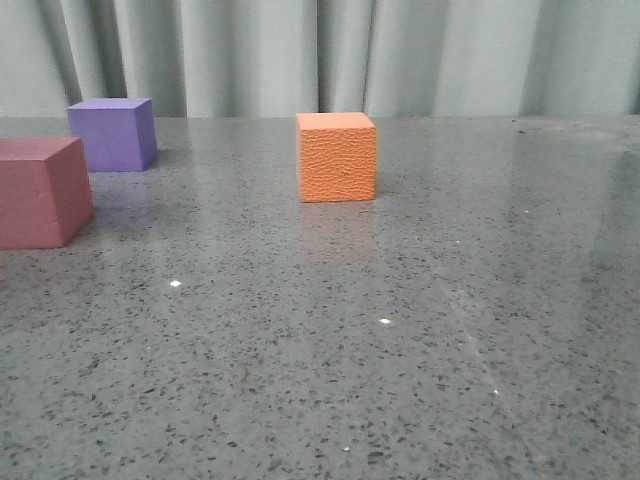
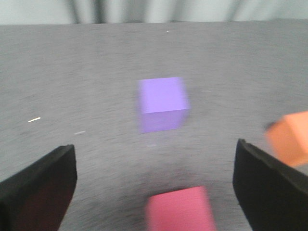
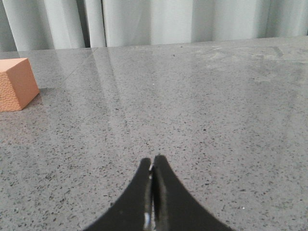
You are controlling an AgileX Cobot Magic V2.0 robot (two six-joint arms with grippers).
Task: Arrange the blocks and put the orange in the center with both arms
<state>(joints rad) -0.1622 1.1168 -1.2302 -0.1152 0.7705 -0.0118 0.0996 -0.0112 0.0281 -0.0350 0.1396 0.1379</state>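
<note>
The orange cube (image 1: pixel 336 156) stands on the grey speckled table near the middle far side. The purple cube (image 1: pixel 113 133) is at the far left, and the pinkish-red cube (image 1: pixel 42 191) is nearer, at the left edge. No gripper shows in the front view. In the blurred left wrist view my left gripper (image 2: pixel 155 185) is wide open above the table, with the pinkish-red cube (image 2: pixel 180 210) below between the fingers, the purple cube (image 2: pixel 162 103) beyond and the orange cube (image 2: pixel 289 137) to one side. My right gripper (image 3: pixel 153 163) is shut and empty; the orange cube (image 3: pixel 16 83) lies off to its side.
Pale grey curtains (image 1: pixel 330 55) hang behind the table's far edge. The grey speckled tabletop (image 1: pixel 400 330) stretches bare across the front and right.
</note>
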